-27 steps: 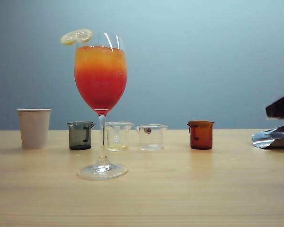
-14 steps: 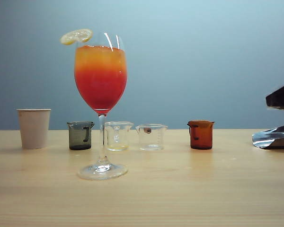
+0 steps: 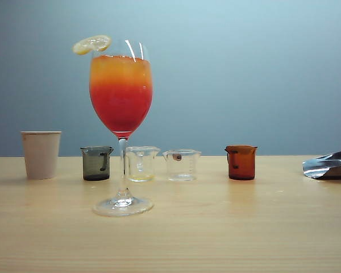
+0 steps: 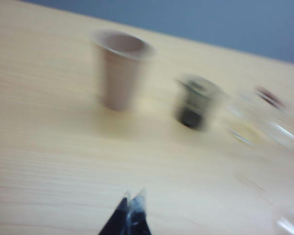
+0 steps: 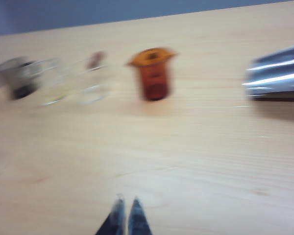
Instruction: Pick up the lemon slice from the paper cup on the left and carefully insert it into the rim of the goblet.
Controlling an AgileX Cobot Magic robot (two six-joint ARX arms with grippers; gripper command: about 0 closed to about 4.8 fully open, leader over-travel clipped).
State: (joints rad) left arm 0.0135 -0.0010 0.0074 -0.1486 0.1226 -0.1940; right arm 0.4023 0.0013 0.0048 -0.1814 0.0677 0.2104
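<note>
The lemon slice (image 3: 92, 44) sits wedged on the left rim of the goblet (image 3: 121, 91), a tall stemmed glass with a red-to-orange drink. The paper cup (image 3: 41, 154) stands far left on the table; no slice shows in its mouth in the left wrist view (image 4: 120, 68). Neither gripper shows in the exterior view. My left gripper (image 4: 133, 196) is shut and empty, hanging over bare wood well short of the cup. My right gripper (image 5: 127, 199) has its tips almost together with nothing between them, short of the amber beaker (image 5: 153, 73).
A dark-grey beaker (image 3: 96, 163), two clear beakers (image 3: 140, 164) (image 3: 182, 165) and the amber beaker (image 3: 241, 162) stand in a row behind the goblet's foot. A crumpled silvery foil piece (image 3: 329, 165) lies at the right edge.
The dark arm part at the right edge of the exterior view has risen and left the picture. The things on the table have not moved.
</note>
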